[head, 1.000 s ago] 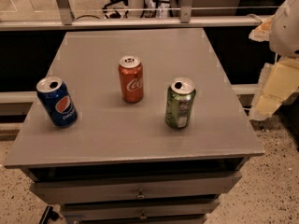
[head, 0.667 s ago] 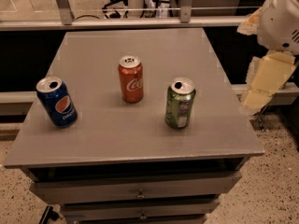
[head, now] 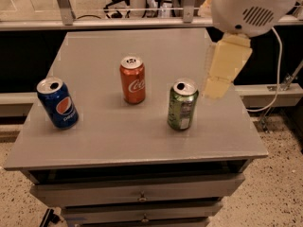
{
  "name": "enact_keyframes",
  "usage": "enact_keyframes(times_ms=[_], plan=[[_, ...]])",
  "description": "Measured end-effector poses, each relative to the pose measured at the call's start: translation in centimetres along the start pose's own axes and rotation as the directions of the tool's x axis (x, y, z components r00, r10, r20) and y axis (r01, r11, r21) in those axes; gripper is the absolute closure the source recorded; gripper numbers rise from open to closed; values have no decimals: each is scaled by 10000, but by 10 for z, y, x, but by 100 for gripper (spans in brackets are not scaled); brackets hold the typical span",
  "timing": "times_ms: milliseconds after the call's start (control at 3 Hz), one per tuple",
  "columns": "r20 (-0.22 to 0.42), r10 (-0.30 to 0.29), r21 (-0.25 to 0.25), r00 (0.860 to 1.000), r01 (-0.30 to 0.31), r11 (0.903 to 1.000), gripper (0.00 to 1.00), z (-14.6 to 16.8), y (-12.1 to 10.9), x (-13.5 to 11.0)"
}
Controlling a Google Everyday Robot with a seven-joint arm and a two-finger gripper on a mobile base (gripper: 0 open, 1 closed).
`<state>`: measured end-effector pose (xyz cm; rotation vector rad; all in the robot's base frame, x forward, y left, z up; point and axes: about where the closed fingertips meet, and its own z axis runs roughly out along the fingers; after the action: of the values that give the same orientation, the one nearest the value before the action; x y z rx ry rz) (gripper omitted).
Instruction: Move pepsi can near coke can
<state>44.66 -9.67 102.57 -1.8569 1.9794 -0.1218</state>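
Observation:
The pepsi can (head: 57,103), dark blue with a round red-white-blue logo, stands upright near the left edge of the grey table (head: 109,136). The coke can (head: 132,79), red-orange with white script, stands upright in the middle of the table, well to the right of the pepsi can. My gripper (head: 222,70), cream-coloured below a white rounded arm housing (head: 251,6), hangs above the table's right side. It is right of the green can, far from the pepsi can, and holds nothing.
A green can (head: 182,104) stands upright right of the coke can, just left of my gripper. The table has drawers (head: 137,195) below its front edge. A metal rail (head: 94,22) runs behind the table. Speckled floor lies to the right.
My arm and gripper have moved left and in over the table's right side, towards the green can. The three cans have not moved.

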Motion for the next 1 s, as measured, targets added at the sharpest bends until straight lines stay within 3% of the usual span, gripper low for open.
enact_keyframes(times_ms=[667,1000], plan=[[422,-903,132,9950,899,9959,0,2,-5,-90],[717,-1089,-122,9915,1100,9939,0,15,-11,-123]])
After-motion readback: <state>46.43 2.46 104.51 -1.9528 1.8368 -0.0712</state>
